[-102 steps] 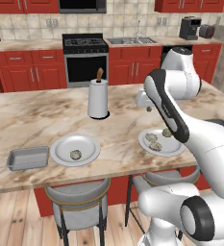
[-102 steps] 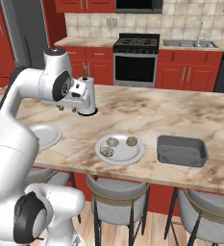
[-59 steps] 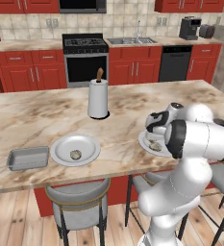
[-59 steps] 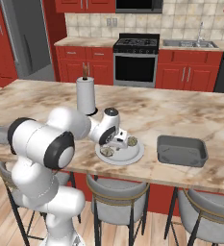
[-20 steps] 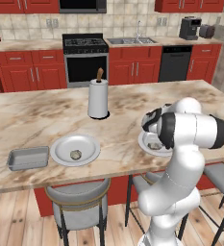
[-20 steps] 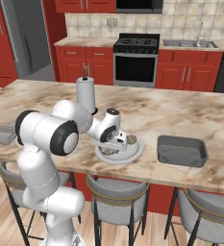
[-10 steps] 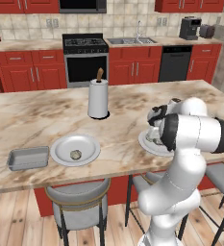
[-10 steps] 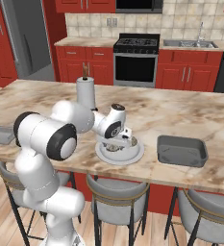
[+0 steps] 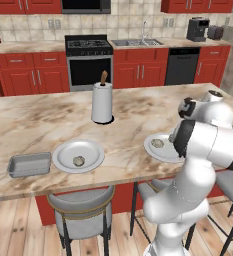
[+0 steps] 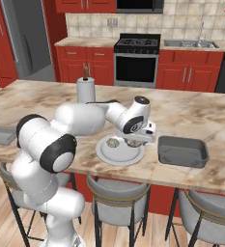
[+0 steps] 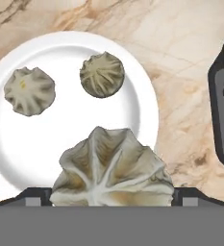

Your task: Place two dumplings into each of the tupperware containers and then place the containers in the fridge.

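Hovering with jaws closed on it, the two-finger gripper [image 11: 111,192] holds a lumpy tan dumpling [image 11: 112,168] above the round white plate [image 11: 142,103]; both shallow grey tupperware containers [image 10: 180,150] look empty, fridge step pending.

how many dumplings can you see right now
4. Two sit on the plate under the gripper; a third, looking large and near, is held between the jaws. A fourth lies on the other plate. Others may be hidden.
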You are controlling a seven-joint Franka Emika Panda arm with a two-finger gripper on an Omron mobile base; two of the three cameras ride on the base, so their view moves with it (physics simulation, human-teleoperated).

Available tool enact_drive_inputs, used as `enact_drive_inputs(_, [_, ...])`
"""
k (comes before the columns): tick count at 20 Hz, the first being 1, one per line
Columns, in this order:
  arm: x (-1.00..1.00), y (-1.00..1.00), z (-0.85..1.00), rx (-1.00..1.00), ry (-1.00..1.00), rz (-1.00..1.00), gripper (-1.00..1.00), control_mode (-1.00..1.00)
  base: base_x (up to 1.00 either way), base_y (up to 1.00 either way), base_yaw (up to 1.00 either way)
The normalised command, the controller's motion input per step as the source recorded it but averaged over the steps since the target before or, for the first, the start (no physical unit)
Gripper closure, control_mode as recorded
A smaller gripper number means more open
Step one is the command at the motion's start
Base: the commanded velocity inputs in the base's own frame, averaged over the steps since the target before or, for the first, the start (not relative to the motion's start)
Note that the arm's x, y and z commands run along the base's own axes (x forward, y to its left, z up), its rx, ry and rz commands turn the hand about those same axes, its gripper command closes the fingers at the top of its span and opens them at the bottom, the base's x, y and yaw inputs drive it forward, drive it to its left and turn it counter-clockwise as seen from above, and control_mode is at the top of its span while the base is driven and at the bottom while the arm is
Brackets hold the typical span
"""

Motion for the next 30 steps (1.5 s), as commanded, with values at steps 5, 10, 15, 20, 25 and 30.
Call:
enact_drive_inputs(5, [0.00, -1.00, 0.20, 0.00, 0.08, 0.00, 1.00, -1.00, 0.00, 0.00, 0.00])
enact_drive_inputs(10, [0.16, -0.94, 0.03, 0.06, 0.01, 0.00, 1.00, -1.00, 0.00, 0.00, 0.00])
enact_drive_inputs(15, [0.23, -0.65, -0.07, 0.09, 0.00, 0.00, 1.00, -1.00, 0.00, 0.00, 0.00])
enact_drive_inputs(20, [0.15, -0.01, -0.44, 0.01, 0.00, 0.03, 1.00, -1.00, 0.00, 0.00, 0.00])
enact_drive_inputs(25, [0.28, 0.00, -0.43, 0.00, 0.00, 0.05, 1.00, -1.00, 0.00, 0.00, 0.00])
enact_drive_inputs(30, [0.29, 0.00, -0.22, 0.00, 0.00, 0.03, 1.00, -1.00, 0.00, 0.00, 0.00])
